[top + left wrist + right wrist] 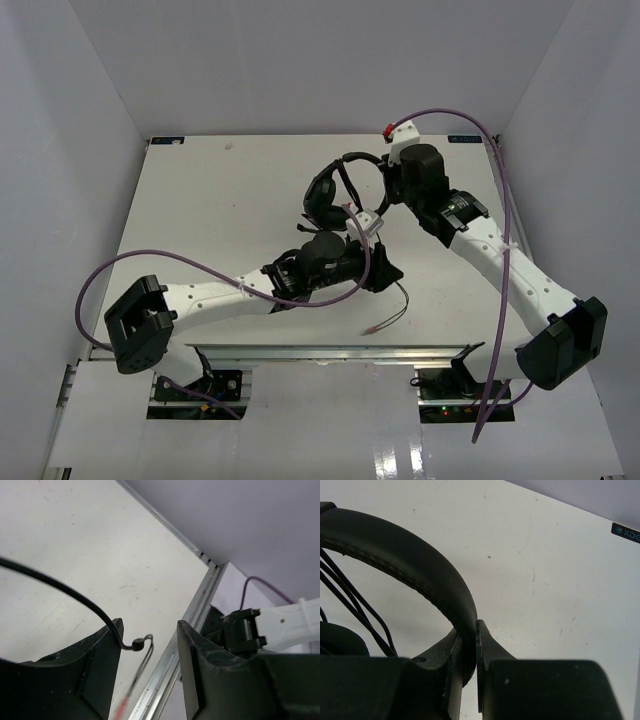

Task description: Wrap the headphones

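The black headphones [335, 190] are held up over the table's middle back, with the thin black cable wound in several strands across them [350, 605]. My right gripper [385, 188] is shut on the padded headband [420, 565], which is pinched between the jaws [469, 635]. An earcup [335, 640] shows at the lower left of that view. My left gripper [388, 275] is open. The loose cable end [75, 597] runs past its left finger [100, 670] to a small splitter [135, 643] between the jaws [149, 630]. Thin leads with a reddish plug [372, 329] dangle above the table.
The metal rail [170, 675] of the table's near edge lies just beyond the left gripper. The right arm's base [245, 630] stands behind it. Purple robot cables [200, 262] arch over both arms. White walls [90, 120] close in the table.
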